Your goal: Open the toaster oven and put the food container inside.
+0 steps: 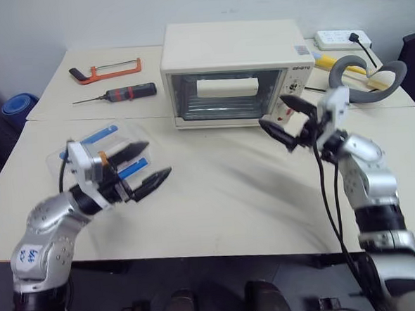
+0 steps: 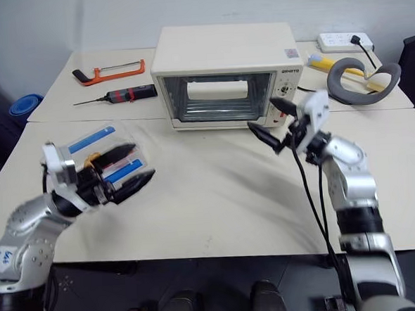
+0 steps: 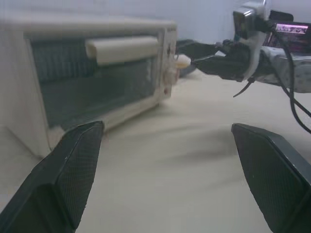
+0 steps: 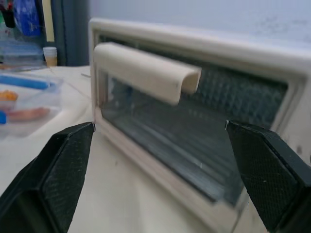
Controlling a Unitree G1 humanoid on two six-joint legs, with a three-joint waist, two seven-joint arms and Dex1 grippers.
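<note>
At the far left of the table [image 1: 217, 197] lay an orange-framed hacksaw [image 1: 106, 70] and, just nearer, a screwdriver [image 1: 123, 94] with a black and red handle. Nearer and still on the left, the food container [image 2: 100, 149] sat flat on the table, its clear box showing blue clips and orange-brown pieces.

The left gripper [image 1: 143, 165] hovered over the container's near right part, its forearm coming in from the near left corner and the wrist angled toward the right and far side. Its fingers [image 1: 155, 182] were spread wide apart, released, grasping nothing.

In the middle, toward the far side, the toaster oven [image 1: 234, 73] stood upright with its glass door closed and the white bar handle [image 4: 146, 72] across the upper part of the door; its knobs [image 1: 291, 87] sat on the right front panel.

The right gripper [image 1: 288, 120] was raised in front of the oven's right lower corner, near the knobs, with the forearm rising from the near right and the wrist bent toward the left. Its fingers [image 1: 276, 132] were likewise released and wide, one above the other, pointed at the oven front but apart from it.

At the far right lay a white power strip [image 1: 341, 39] and a grey curved headrest-like object [image 1: 372, 82].
</note>
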